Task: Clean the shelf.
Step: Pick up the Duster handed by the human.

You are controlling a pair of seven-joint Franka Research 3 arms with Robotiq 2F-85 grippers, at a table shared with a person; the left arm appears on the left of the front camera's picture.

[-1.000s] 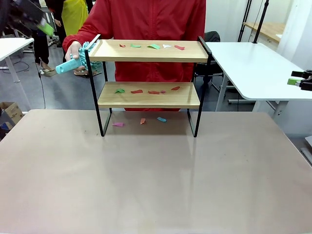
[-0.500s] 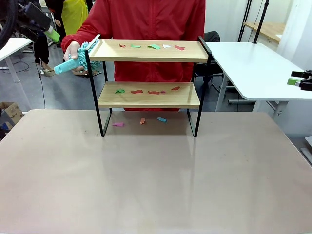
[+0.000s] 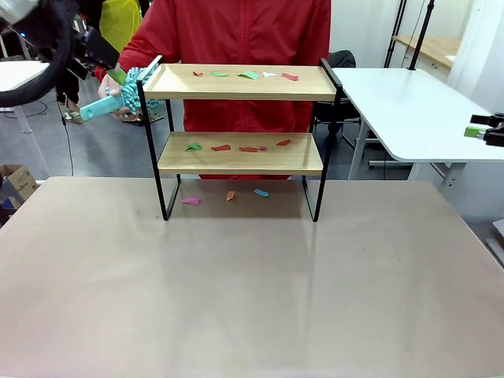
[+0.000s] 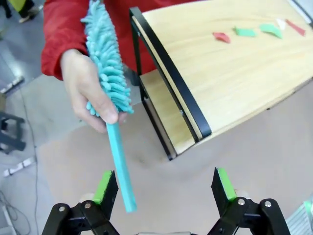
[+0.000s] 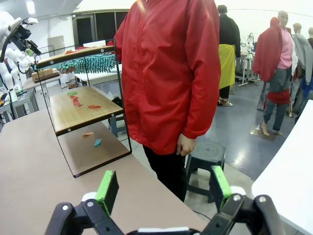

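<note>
The shelf (image 3: 240,153) stands at the table's far middle, with coloured paper scraps (image 3: 249,75) on its top board, more on the lower board and on the table under it. Behind it a person in a red jacket holds a teal fluffy duster (image 3: 118,96) out past the shelf's left end. In the left wrist view the hand (image 4: 83,93) grips the duster (image 4: 105,58) below its head, and the handle's end lies just inside one finger of my open left gripper (image 4: 164,188), apart from the pads. My left gripper (image 3: 110,67) hangs by the duster. My right gripper (image 5: 164,188) is open and empty, far right (image 3: 487,131).
The brown table (image 3: 252,291) stretches wide in front of the shelf. A white table (image 3: 409,110) stands at the back right, and a stool (image 5: 208,152) sits on the floor behind the person. Other people stand farther off.
My left arm has swung right and down from the upper left corner to the duster's handle. The person's hand has kept the duster at about the same height. The right gripper has not moved.
</note>
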